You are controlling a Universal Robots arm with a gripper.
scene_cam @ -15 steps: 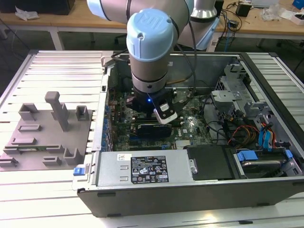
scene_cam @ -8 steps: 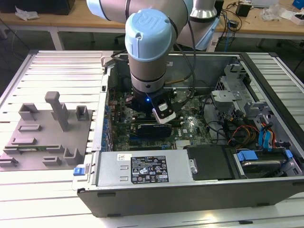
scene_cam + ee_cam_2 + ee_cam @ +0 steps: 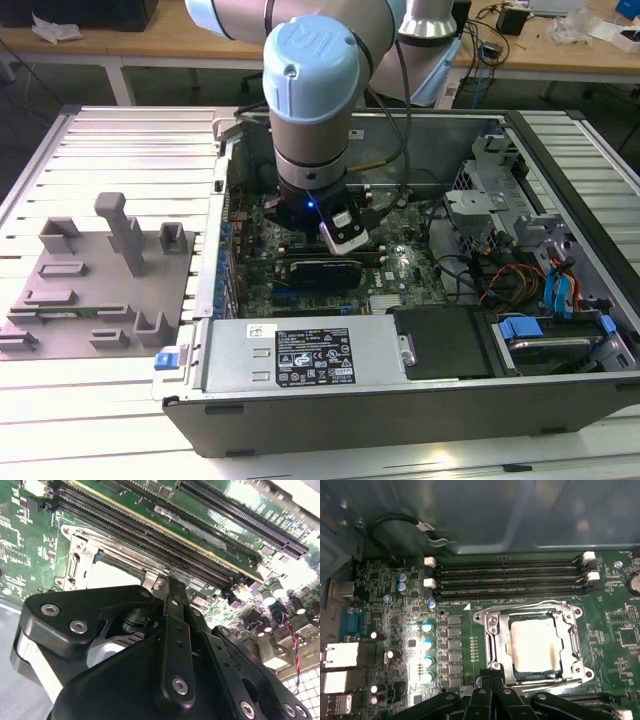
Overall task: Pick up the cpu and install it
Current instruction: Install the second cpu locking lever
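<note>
first wrist view: cpu (image 3: 536, 645) lies flat, square in socket frame (image 3: 534, 642); end effector (image 3: 492, 687) grip state unclear

Open computer case (image 3: 420, 400) beside grey fixture plate (image 3: 95, 285).

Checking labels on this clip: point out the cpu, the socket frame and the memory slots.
cpu (image 3: 536, 645), first wrist view, middle of its pale top.
socket frame (image 3: 490, 630), first wrist view, metal rim beside the chip.
memory slots (image 3: 510, 575), first wrist view, middle of the dark rows.

We see even overhead light outside, glare whitening the motherboard (image 3: 415, 645) in both wrist views, and the nearby gripper (image 3: 165, 600) linkage sharp.
</note>
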